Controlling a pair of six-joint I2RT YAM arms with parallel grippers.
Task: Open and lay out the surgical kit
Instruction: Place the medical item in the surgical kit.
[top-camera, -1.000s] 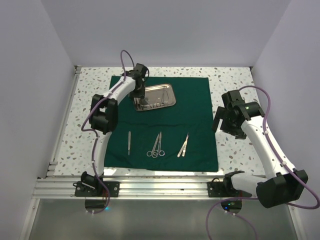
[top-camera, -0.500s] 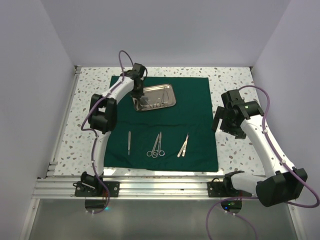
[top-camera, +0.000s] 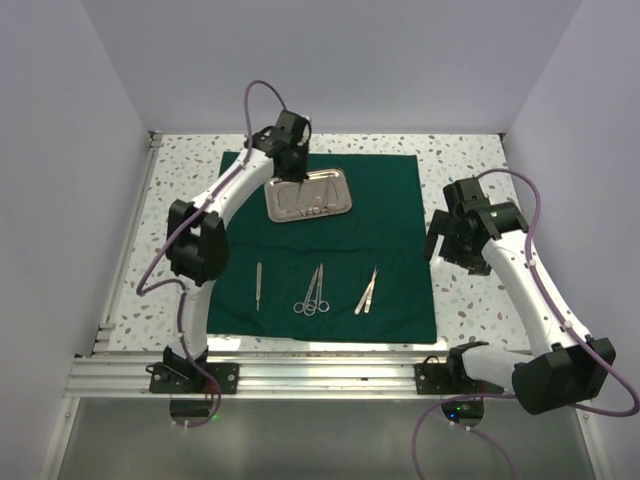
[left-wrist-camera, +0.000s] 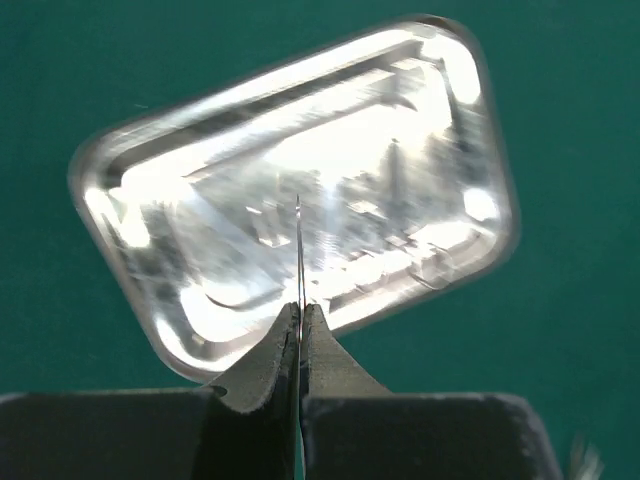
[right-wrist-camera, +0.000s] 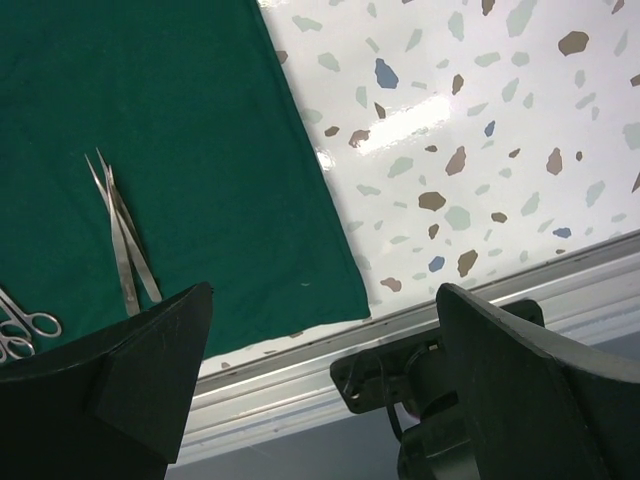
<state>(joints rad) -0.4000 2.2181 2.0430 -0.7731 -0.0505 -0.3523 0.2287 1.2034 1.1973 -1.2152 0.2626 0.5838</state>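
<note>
Drape (top-camera: 395, 215) spread flat as a dark green square on speckled table (top-camera: 470, 160), no folds showing. Tray (top-camera: 308, 193) sits on drape, far-left part, long side roughly along drape's far edge, shiny and slightly skewed in the left wrist view.

Left gripper (left-wrist-camera: 300, 312) hangs above drape over the tray, fingers pressed together and pinching a thin steel tool (left-wrist-camera: 298, 245). Tool is seen edge-on as a bare sliver poking out past the fingertips, so can't tell which instrument it is. Can't tell if its tip touches the tray.

Row of three steel items on drape's near half, well apart from each other:
- slim single tool (top-camera: 258, 285) toward drape's left side
- two ring-handled tools (top-camera: 313, 292) at drape's middle, lying crossed, rings toward near edge
- tweezers (right-wrist-camera: 122, 240) toward drape's right side, tips pointing to far edge

Right gripper (right-wrist-camera: 325, 295) off drape's right edge, above bare table beside the middle of that edge, fingers spread wide, nothing between them. Drape's near edge lies just beside the metal rail (top-camera: 330, 378).
</note>
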